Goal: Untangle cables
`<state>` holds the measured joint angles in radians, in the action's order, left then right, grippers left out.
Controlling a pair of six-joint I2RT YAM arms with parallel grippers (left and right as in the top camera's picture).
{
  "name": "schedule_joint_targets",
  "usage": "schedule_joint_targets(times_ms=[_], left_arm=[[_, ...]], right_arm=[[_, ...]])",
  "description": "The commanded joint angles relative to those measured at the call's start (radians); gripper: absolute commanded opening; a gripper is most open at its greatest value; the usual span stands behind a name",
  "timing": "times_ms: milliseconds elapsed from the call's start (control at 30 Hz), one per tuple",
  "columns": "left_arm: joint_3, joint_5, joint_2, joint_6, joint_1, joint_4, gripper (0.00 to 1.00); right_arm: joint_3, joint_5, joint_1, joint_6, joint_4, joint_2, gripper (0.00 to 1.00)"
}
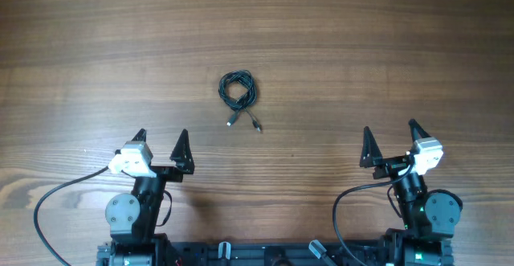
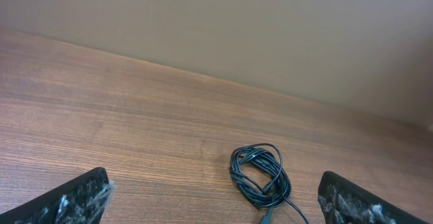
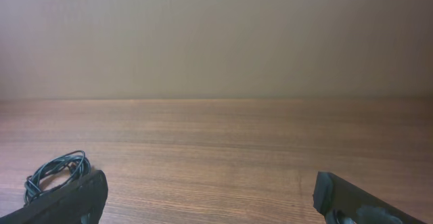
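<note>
The cables (image 1: 238, 90) lie bundled in a small black coil near the middle of the wooden table, with two plug ends trailing toward the front. In the left wrist view the coil (image 2: 260, 174) sits ahead, nearer the right finger. In the right wrist view the coil (image 3: 56, 172) shows at the far left, partly hidden behind the left finger. My left gripper (image 1: 161, 140) stands open at the front left, well short of the coil. My right gripper (image 1: 391, 133) is open at the front right, with nothing between its fingers.
Thicker black wires (image 1: 48, 210) loop from the grippers back beside the arms. A plain beige wall (image 3: 216, 34) rises behind the table's far edge. Bare wood surrounds the coil on all sides.
</note>
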<state>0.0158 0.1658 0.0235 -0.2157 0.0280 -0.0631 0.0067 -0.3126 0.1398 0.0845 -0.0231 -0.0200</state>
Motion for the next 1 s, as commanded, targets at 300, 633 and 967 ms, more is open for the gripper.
schedule_joint_targets(times_ms=[300,633,967], left_arm=[[-0.01,0.016,0.004,-0.005,-0.005,0.004,1.0],[-0.01,0.016,0.004,-0.005,-0.005,0.005,1.0],[-0.01,0.062,0.004,-0.109,-0.005,0.108,1.0]], right_arm=[[-0.002,0.01,-0.003,-0.006,-0.002,0.016,1.0],[-0.002,0.01,-0.003,-0.006,-0.002,0.016,1.0],[-0.002,0.01,-0.003,-0.006,-0.002,0.016,1.0]])
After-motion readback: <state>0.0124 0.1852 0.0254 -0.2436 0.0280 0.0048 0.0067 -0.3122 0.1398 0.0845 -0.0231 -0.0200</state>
